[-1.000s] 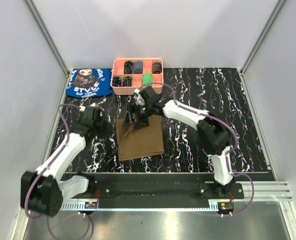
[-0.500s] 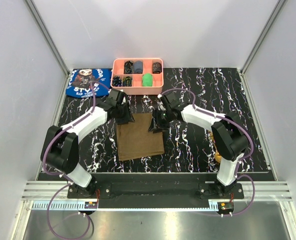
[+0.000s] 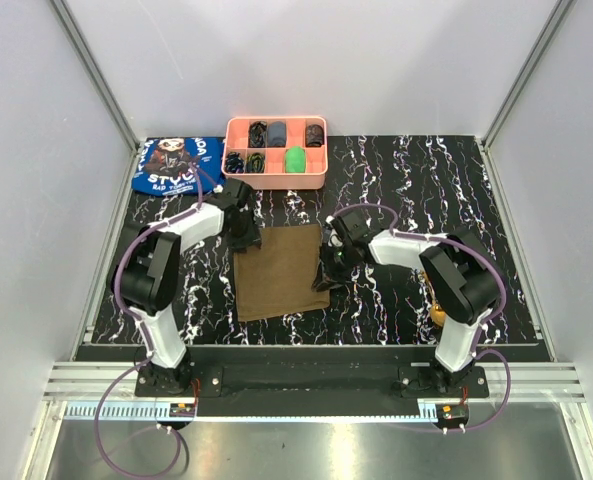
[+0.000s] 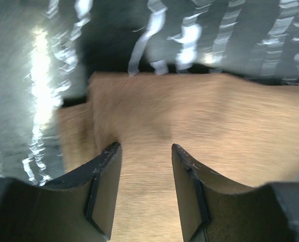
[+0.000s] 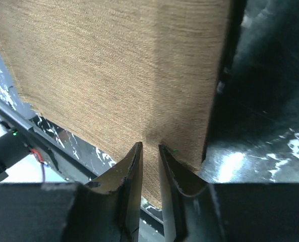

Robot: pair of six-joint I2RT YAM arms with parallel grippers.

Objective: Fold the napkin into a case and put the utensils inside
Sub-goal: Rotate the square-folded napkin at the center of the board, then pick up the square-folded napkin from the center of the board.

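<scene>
The olive-brown napkin (image 3: pixel 281 272) lies flat on the black marbled table, in front of the pink tray. My left gripper (image 3: pixel 244 238) is at its far left corner. In the left wrist view this gripper (image 4: pixel 145 145) stands open over the napkin (image 4: pixel 199 116), with only cloth showing between the fingers. My right gripper (image 3: pixel 326 278) is at the napkin's right edge. Its jaws (image 5: pixel 150 145) stand a narrow gap apart, tips down on the napkin (image 5: pixel 114 65) close to that edge. Of the utensils, only a gold-brown bit (image 3: pixel 438 313) shows behind the right arm.
The pink compartment tray (image 3: pixel 276 183) with small dark and green items stands at the back centre. A blue printed cloth (image 3: pixel 176 165) lies at the back left. White walls and metal posts close in the table on three sides.
The right gripper moved to the napkin's right edge and narrowed. The left arm swung in to the far left corner and opened wider. The napkin now lies flat.
</scene>
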